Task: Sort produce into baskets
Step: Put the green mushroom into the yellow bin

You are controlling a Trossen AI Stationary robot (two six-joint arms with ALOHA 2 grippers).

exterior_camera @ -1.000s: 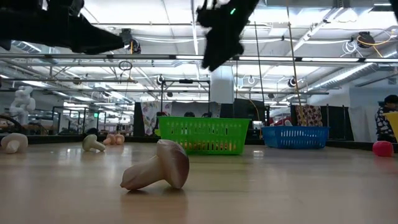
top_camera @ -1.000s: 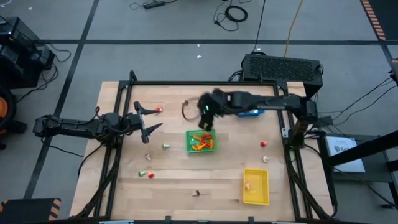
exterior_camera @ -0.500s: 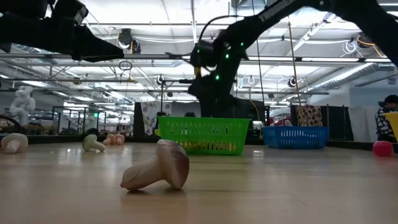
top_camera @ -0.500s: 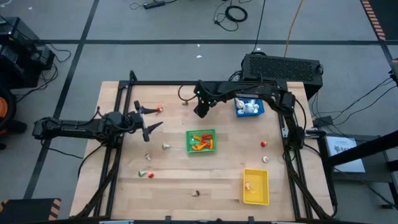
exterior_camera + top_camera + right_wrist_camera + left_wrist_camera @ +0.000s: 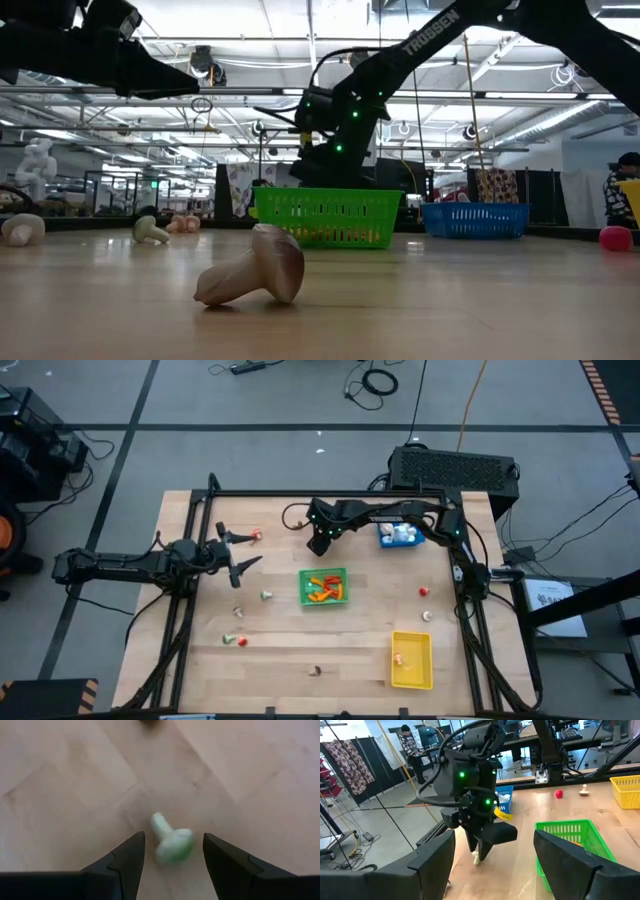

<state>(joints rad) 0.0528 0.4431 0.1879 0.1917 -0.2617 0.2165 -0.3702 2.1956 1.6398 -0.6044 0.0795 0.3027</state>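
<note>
A small pale-green and white mushroom-shaped piece of produce lies on the wooden table. My right gripper hangs open just above it, slanting down, one finger on either side and neither touching. From above, that gripper is beyond the green basket, which holds orange and red pieces. The blue basket holds white pieces and the yellow basket one piece. My left gripper waits open and level at the table's left.
Loose pieces lie scattered: one by the left gripper, some at the near left, a mushroom near the front edge, and two at the right. A black frame edges the table.
My right gripper has swung from above the green basket's far side a little toward the table's left and far edge, and has sunk from high up to just above the table behind the basket. The blue basket now shows from above. My left arm has sunk slightly.
</note>
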